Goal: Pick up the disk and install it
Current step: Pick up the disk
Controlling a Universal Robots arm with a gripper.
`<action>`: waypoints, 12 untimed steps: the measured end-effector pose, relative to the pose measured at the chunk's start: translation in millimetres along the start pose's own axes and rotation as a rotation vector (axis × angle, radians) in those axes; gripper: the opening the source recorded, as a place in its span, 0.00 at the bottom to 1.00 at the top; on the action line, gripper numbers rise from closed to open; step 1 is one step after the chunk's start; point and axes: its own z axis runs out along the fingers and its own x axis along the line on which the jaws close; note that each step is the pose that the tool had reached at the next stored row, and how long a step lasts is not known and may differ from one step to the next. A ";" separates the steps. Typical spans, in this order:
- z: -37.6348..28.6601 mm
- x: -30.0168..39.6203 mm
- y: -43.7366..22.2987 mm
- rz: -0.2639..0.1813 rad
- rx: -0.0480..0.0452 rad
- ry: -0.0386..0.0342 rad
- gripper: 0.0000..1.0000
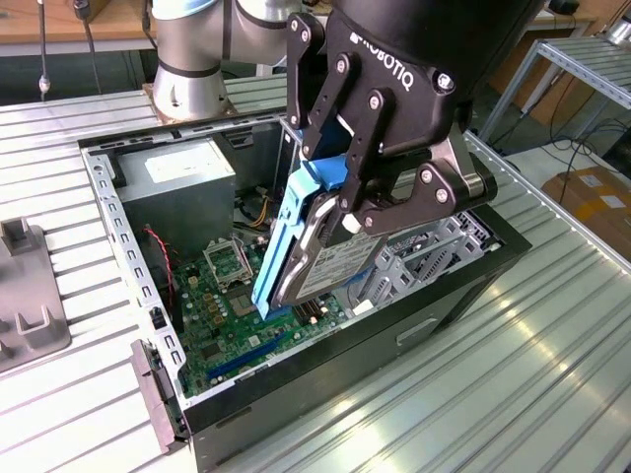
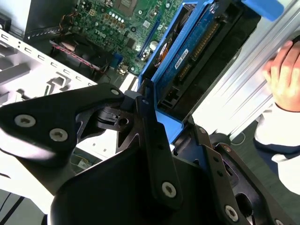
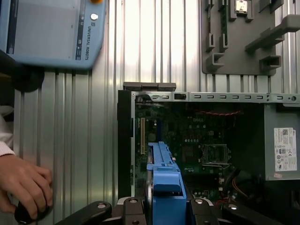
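**Disk held on edge over the open case**

The disk (image 1: pixel 317 241) is clamped between the closed fingers of the gripper (image 1: pixel 340 202), hanging over the inside of the open computer case (image 1: pixel 128 256), just beside the metal drive cage (image 1: pixel 424 258); it stands on edge, tilted, its long axis running steeply from the gripper down toward the green motherboard (image 1: pixel 222 305); whether its lower end touches the board cannot be told. The exterior view shows its grey metal face and a blue rail; the second wrist view shows its other face (image 2: pixel 187 61), a circuit board with connectors, framed in blue; the first wrist view shows its blue edge (image 3: pixel 164 173) above the board. That view also shows a person's hand (image 3: pixel 23 185) on the ribbed table (image 3: pixel 84 140), a pendant (image 3: pixel 56 33) and a grey fixture plate (image 3: pixel 243 47).
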 end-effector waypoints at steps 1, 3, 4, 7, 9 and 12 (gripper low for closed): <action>0.0 0.0 -1.7 0.000 0.0000 0.0000 0.37; 0.1 0.0 -4.9 0.000 0.0000 0.0000 0.37; 0.1 0.0 -6.4 0.000 0.0000 0.0001 0.37; 0.1 0.0 -9.6 0.000 0.0000 0.0000 0.37; 0.2 -0.1 -12.7 0.000 0.0000 0.0001 0.37; 0.2 -0.1 -15.0 0.000 0.0000 0.0000 0.37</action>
